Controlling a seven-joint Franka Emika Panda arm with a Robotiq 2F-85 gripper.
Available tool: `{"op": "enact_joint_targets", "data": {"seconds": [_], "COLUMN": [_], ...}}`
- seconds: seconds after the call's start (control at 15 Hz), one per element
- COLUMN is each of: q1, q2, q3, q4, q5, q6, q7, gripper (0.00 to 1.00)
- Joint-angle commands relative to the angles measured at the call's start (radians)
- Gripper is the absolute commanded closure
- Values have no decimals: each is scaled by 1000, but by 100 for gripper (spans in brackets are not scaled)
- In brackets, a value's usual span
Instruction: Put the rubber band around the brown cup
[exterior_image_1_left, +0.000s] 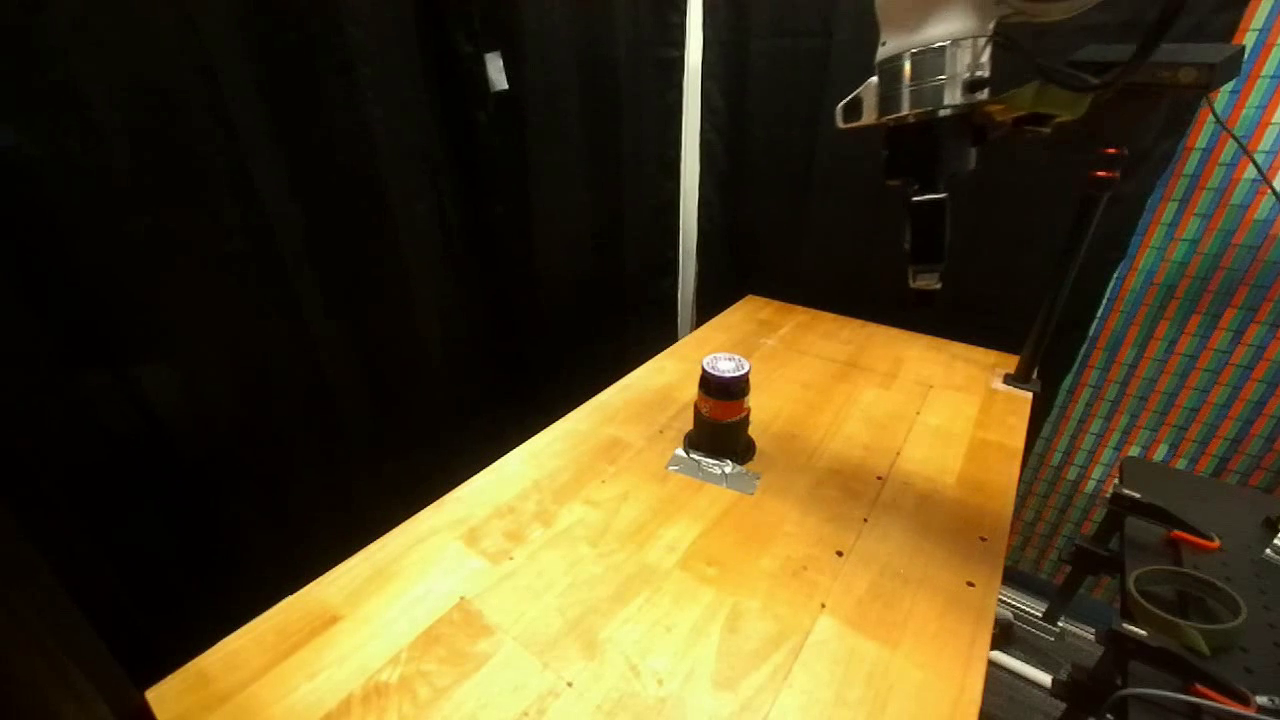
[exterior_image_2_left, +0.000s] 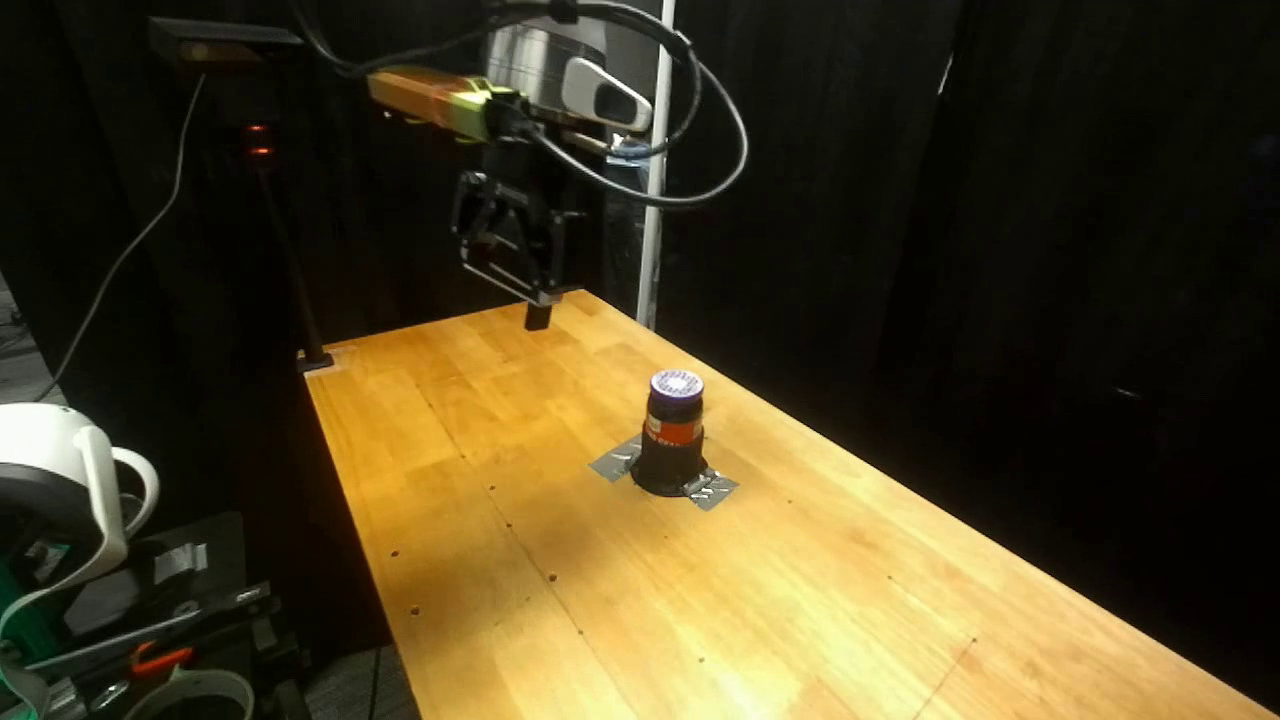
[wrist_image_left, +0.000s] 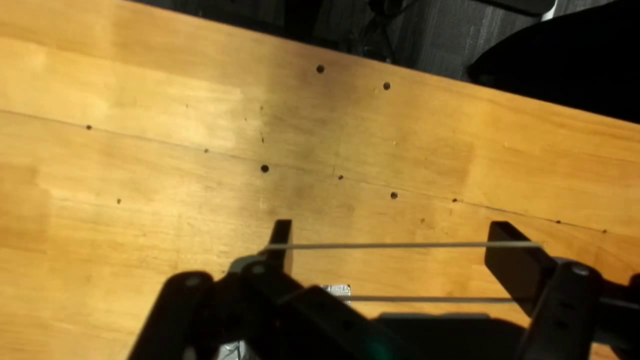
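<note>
The brown cup (exterior_image_1_left: 722, 408) stands upright on the wooden table, dark with an orange-red stripe and a pale patterned top; it also shows in an exterior view (exterior_image_2_left: 673, 430). Its lower part sits in a black round base taped to the table. My gripper (wrist_image_left: 392, 235) is open, fingers wide apart. A thin pale rubber band (wrist_image_left: 390, 245) is stretched around both fingers in two parallel strands; it also shows in an exterior view (exterior_image_2_left: 500, 283). The gripper hangs above the table, apart from the cup, in both exterior views (exterior_image_1_left: 926, 278). In the wrist view the gripper hides the cup.
Silver tape (exterior_image_1_left: 715, 472) lies at the base's foot; more tape (wrist_image_left: 340, 291) shows in the wrist view. A post (exterior_image_2_left: 290, 260) stands at the table's far corner. A cable (exterior_image_2_left: 735, 130) loops from the wrist. A side table with a tape roll (exterior_image_1_left: 1187, 608) stands beside the table.
</note>
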Motion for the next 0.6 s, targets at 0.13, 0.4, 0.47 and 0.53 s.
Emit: {"op": "enact_joint_targets", "data": {"seconds": [0.13,0.4,0.47,0.53], "q1": [1,31,36,42], "q2": [352,547,591,633], "q3": [16,7,6,2], "q4": [366,578,629,680], "q5": [-4,-84,-98,-114], "q6": [-32,-65,-78,-87], "q7": [-1,90,87,102], "gripper": [0,0,0,0]}}
